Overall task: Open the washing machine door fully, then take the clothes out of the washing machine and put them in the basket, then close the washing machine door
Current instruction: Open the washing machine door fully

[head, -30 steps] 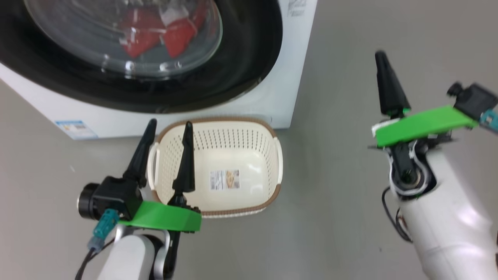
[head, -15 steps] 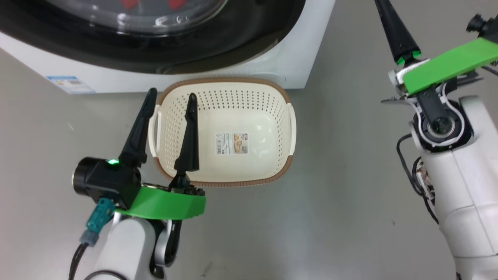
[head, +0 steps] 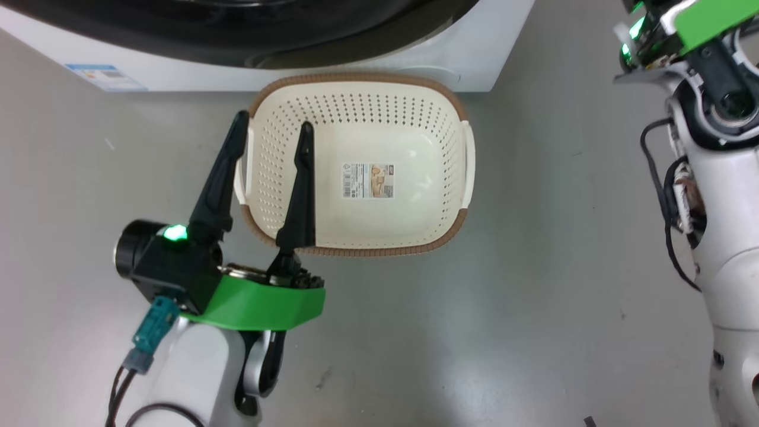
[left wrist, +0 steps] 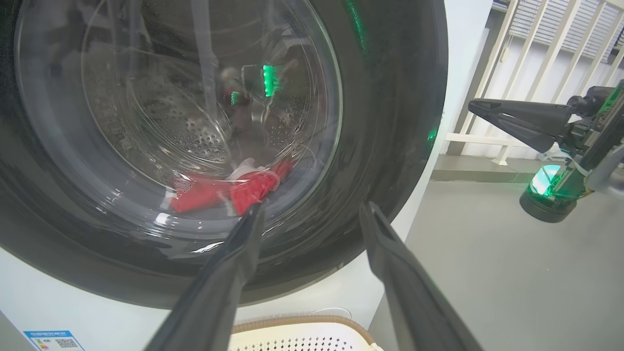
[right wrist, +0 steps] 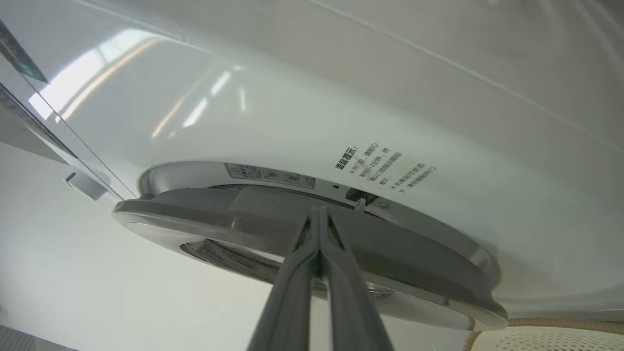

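The washing machine stands at the top of the head view, the black rim of the washing machine door above its base. In the left wrist view the door looks closed, and the red clothes lie behind its glass. The cream basket sits on the floor before the machine with nothing in it. My left gripper hangs open over the basket's left side, holding nothing. My right gripper, shut and holding nothing, points at the door's edge near the latch. It also shows as the right gripper right of the door.
Grey floor spreads around the basket and to the machine's right. A white railing stands behind the right arm. My pale right forearm fills the head view's right edge. The basket's rim peeks in low in the right wrist view.
The head camera has tilted down, so machine and basket slid up the picture. My right gripper moved out of the head view's top, toward the door. The left gripper stayed over the basket.
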